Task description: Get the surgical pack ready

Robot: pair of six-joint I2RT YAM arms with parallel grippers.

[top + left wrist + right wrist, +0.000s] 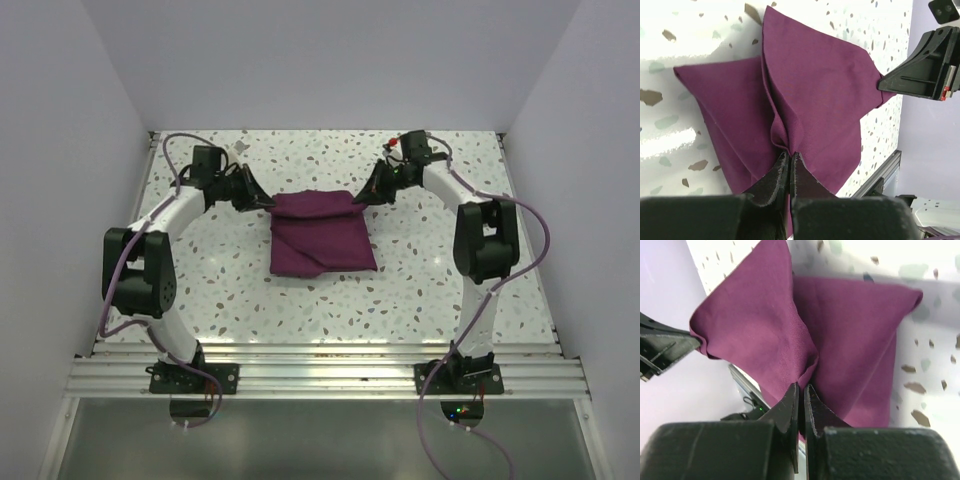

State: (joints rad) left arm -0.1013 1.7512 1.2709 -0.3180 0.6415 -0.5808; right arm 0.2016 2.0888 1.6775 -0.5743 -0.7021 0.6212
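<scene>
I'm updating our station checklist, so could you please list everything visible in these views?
cloth: one, dark purple, folded, middle of the table towards the far side.
table: one, white with dark speckles, under the cloth.
rail: one, silver, along the table's near edge, carrying both arm bases.
cables: two, lilac, one looping along each arm.
left arm: one, white and black, left of the cloth.
right arm: one, white and black, right of the cloth.
left pincer: one, black, shut on the cloth's far left corner.
right pincer: one, black, shut on the cloth's far right corner.
</scene>
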